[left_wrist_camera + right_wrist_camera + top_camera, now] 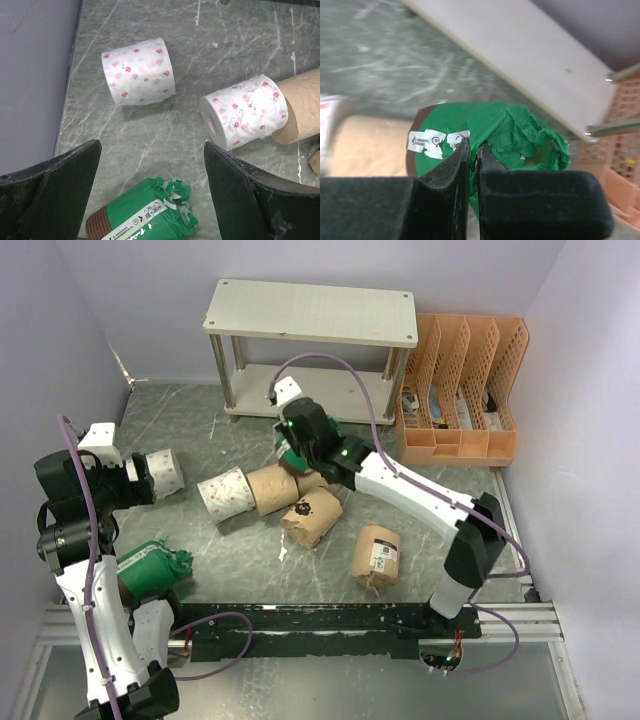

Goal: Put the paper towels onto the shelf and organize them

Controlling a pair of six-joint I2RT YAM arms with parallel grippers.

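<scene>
Logged 1 green roll (490, 130) held up in the air by the right gripper, just near of the shelf (310, 312) and left of the orange organizer (460, 390). Read its long axis as running across the right wrist view: crumpled end toward the organizer, dark core end toward a tan roll (365, 145).

Found the right gripper (472, 145) closed, tips against the wrapper beside the white label. A fold of wrap is caught between them. Judged the right arm much the nearer. With the shelf directly beyond the roll, expect a short carry to the far side.

Found the left gripper (152, 145) spread wide, holding nothing, hovering over the left group: a second green roll (142, 215) and 2 white patterned rolls (138, 70).

Counted 0 rolls on the top board; lower board partly hidden by the arm.

Noted a smooth marbled grey tabletop, so probably free rolling for any nudged cylinder. Noted walls close on left and right.
</scene>
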